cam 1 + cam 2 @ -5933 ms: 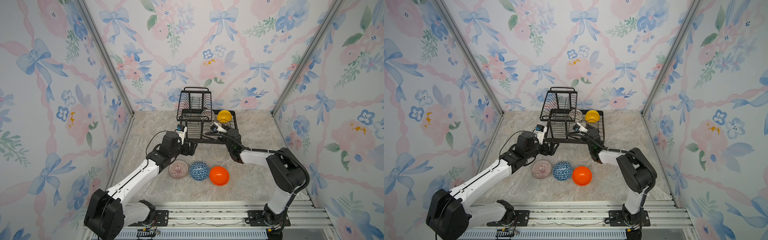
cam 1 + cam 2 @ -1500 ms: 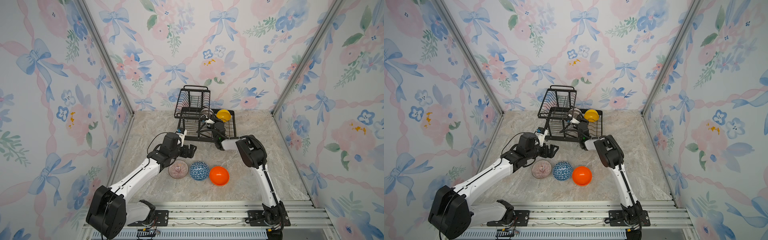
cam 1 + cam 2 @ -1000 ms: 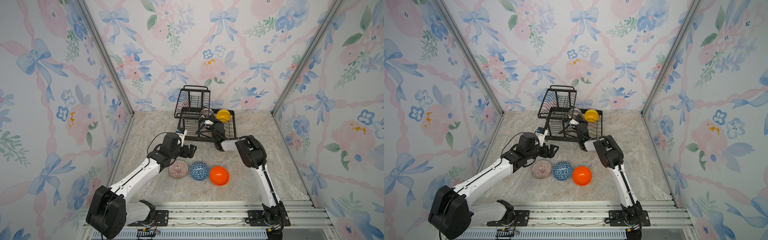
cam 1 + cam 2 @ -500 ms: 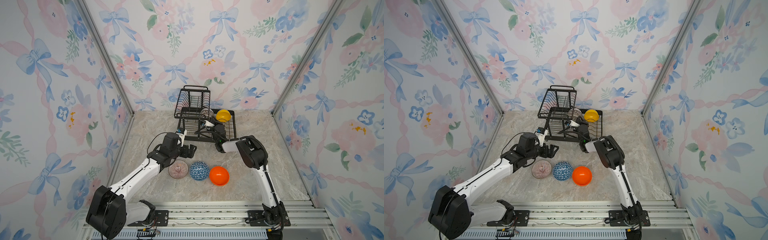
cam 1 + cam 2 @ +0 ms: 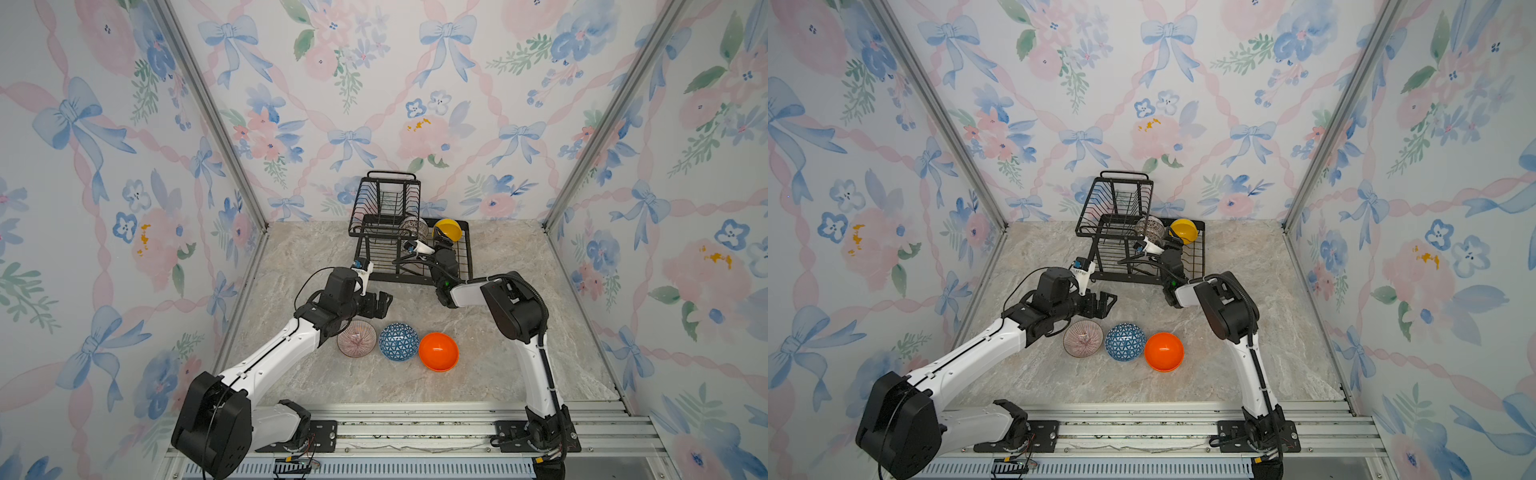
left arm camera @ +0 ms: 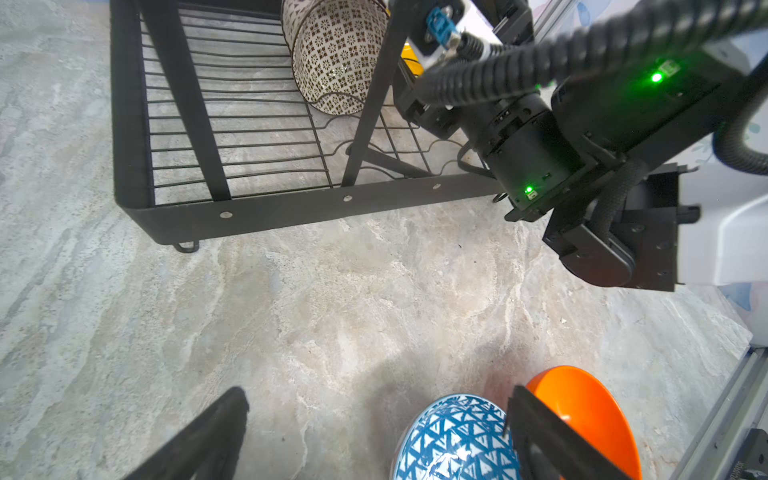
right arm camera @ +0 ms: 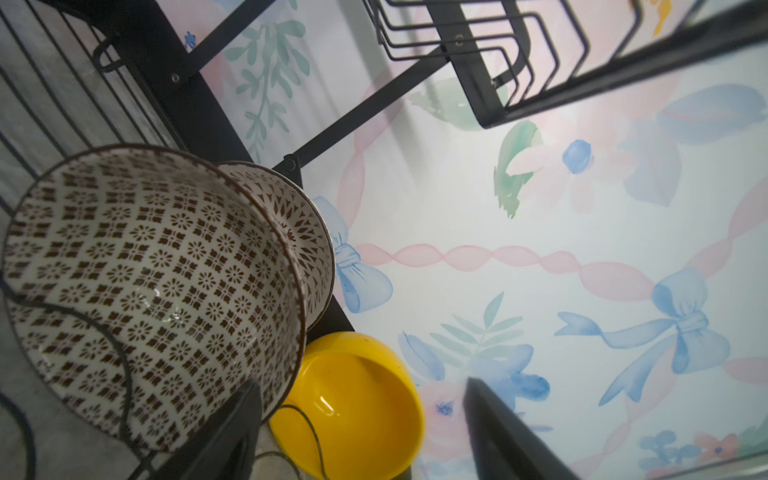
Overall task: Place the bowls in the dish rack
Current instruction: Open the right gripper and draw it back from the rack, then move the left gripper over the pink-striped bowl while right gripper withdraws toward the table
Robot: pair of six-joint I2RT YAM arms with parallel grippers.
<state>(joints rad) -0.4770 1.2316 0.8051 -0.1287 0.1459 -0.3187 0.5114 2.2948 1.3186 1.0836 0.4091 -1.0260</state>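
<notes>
The black wire dish rack (image 5: 399, 279) stands at the back. In its flat tray lie a yellow bowl (image 5: 447, 230) and two white patterned bowls (image 7: 145, 270) (image 7: 307, 232), tipped on their sides. My right gripper (image 7: 361, 384) is open inside the tray, holding nothing. One finger is by the nearer patterned bowl's rim and the yellow bowl (image 7: 353, 407) is just beyond. On the table lie a pinkish ribbed bowl (image 5: 357, 340), a blue triangle bowl (image 5: 398, 341) and an orange bowl (image 5: 438, 351). My left gripper (image 5: 380, 302) hangs open above the table just behind them, empty.
The rack's raised basket tier (image 5: 384, 203) with its loop handle stands over the tray's left part. The right arm's forearm (image 6: 540, 137) and cable cross the rack's front rim (image 6: 291, 210). Patterned walls close in on three sides, and a metal rail (image 5: 415, 432) runs along the front.
My right gripper has opened inside the rack, next to the patterned bowl. The left arm and the three bowls on the table have not moved.
</notes>
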